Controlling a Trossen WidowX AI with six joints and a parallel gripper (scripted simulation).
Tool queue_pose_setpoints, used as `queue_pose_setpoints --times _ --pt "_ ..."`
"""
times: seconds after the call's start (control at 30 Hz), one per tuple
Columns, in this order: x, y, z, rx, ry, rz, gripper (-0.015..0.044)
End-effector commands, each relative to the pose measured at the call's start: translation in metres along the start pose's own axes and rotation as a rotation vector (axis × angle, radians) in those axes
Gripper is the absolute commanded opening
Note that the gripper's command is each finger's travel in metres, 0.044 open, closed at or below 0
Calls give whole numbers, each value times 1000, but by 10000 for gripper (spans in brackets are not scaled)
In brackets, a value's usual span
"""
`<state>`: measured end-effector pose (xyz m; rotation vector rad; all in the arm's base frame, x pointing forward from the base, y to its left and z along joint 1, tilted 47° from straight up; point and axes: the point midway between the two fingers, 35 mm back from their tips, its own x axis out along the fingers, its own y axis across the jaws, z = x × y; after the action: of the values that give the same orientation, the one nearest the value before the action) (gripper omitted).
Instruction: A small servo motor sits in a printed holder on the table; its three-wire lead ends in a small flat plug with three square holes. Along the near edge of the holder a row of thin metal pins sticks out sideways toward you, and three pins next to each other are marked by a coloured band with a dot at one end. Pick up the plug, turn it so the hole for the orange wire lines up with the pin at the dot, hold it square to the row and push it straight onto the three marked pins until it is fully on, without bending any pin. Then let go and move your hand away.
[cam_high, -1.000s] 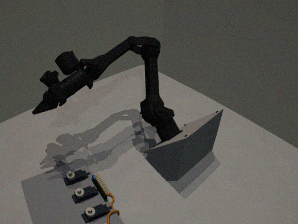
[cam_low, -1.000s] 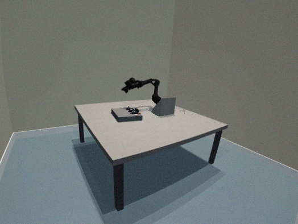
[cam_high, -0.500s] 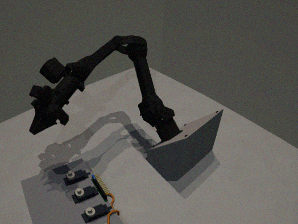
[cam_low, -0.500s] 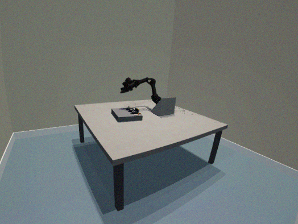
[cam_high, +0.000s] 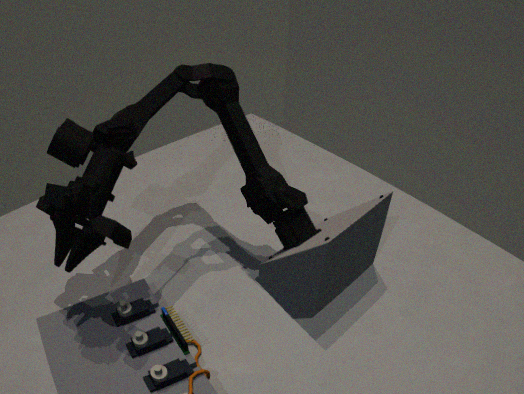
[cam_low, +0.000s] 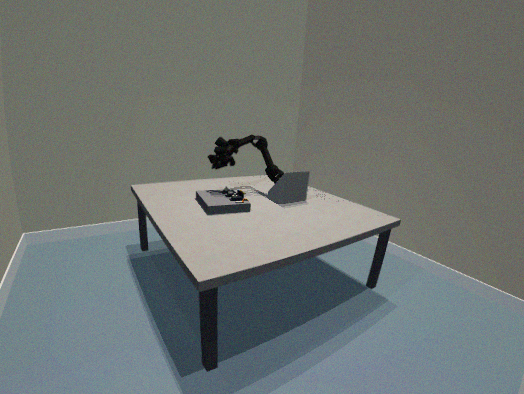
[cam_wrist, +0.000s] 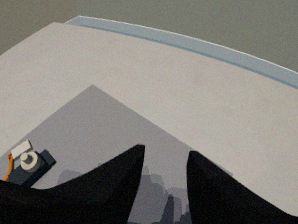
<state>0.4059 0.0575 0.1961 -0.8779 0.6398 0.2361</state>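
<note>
My gripper (cam_high: 63, 268) (cam_wrist: 166, 155) is partly open with nothing between its fingertips. It hangs above the far left part of the grey block (cam_high: 57, 362) (cam_low: 225, 208) (cam_wrist: 102, 117). Several dark servo motors with white round horns sit on the block, such as the middle one (cam_high: 159, 338); one servo motor (cam_wrist: 44, 164) shows at lower left in the wrist view. A row of thin metal pins (cam_high: 179, 324) sticks out beside them, with a blue spot (cam_high: 164, 311) at one end. Orange wires (cam_high: 198, 353) (cam_wrist: 8, 172) curve near the other end. The plug and the dot cannot be made out.
The arm's grey wedge-shaped base (cam_high: 320, 275) (cam_low: 292, 189) stands on the table (cam_high: 430, 320) (cam_low: 290, 235), to the right of the pin row in the top view. The arm's shadow falls across the block and the servo at its far end.
</note>
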Motion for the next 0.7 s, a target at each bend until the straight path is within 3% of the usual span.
queue_pose_setpoints --times 0.0,0.67 --pt "11 10 2 -111 51 37 115" --pt "57 71 -2 -648 257 267 115"
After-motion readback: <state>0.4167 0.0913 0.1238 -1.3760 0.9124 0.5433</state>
